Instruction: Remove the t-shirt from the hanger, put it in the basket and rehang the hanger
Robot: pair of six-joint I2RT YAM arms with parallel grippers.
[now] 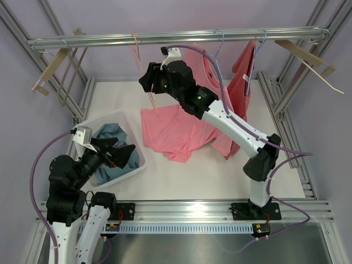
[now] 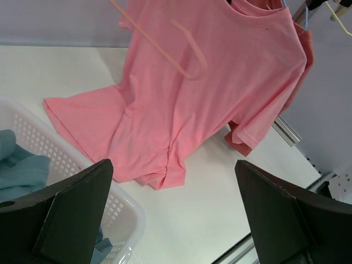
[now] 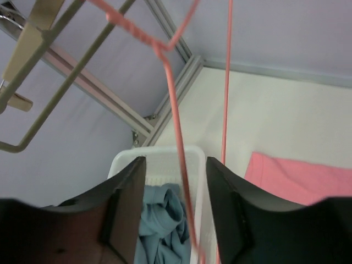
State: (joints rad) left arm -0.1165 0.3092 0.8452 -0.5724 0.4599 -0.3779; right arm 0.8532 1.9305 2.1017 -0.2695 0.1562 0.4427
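Observation:
A pink t-shirt (image 1: 176,132) lies spread on the white table, its upper part rising to the right behind my right arm; it fills the left wrist view (image 2: 209,82). A bare pink wire hanger (image 1: 153,102) hangs from the top rail, off the shirt. My right gripper (image 1: 147,81) is open around it, with one wire of the hanger (image 3: 177,126) running between the jaws. A corner of the shirt (image 3: 308,181) shows below. My left gripper (image 1: 118,153) is open and empty above the basket.
A white basket (image 1: 113,118) at the left holds a blue garment (image 1: 107,135). A darker pink shirt (image 1: 245,71) hangs on a lilac hanger (image 1: 220,49) at the right of the rail (image 1: 181,37). Wooden hangers (image 1: 55,63) hang at both rail ends.

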